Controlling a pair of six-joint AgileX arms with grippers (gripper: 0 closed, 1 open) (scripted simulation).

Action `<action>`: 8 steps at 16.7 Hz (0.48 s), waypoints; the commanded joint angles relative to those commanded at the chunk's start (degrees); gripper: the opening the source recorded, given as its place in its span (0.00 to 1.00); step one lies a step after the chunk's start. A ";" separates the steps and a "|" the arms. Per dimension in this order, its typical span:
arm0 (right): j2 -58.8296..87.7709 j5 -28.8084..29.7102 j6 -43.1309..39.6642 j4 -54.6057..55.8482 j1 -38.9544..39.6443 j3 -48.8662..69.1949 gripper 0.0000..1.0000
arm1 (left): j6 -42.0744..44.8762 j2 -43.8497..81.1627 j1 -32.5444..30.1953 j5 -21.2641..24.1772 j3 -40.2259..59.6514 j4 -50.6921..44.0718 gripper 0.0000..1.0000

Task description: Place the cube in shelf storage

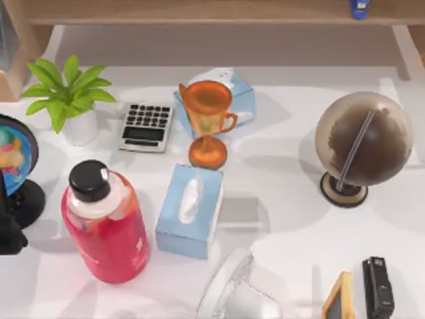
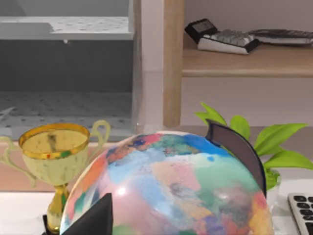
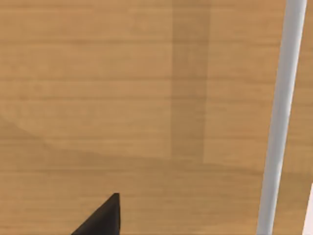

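Light brown wood of the shelf storage lies close before your right gripper. One dark fingertip shows, so you cannot tell whether the claw is open or closed, nor where the cube is. The shelf board runs along the white desk's far edge. Before it stand a brown globe near the right edge, and a trophy cup and two tissue boxes mid-desk. Your left gripper sits at the left edge, just in front of a colourful globe, grip unclear.

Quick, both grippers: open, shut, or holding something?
Left gripper: cannot be told, near the colourful globe.
Right gripper: cannot be told, facing wood.
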 joint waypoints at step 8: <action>-1.03 -2.74 0.02 2.52 -2.66 -3.45 1.00 | 0.00 0.00 0.00 0.00 0.00 0.00 1.00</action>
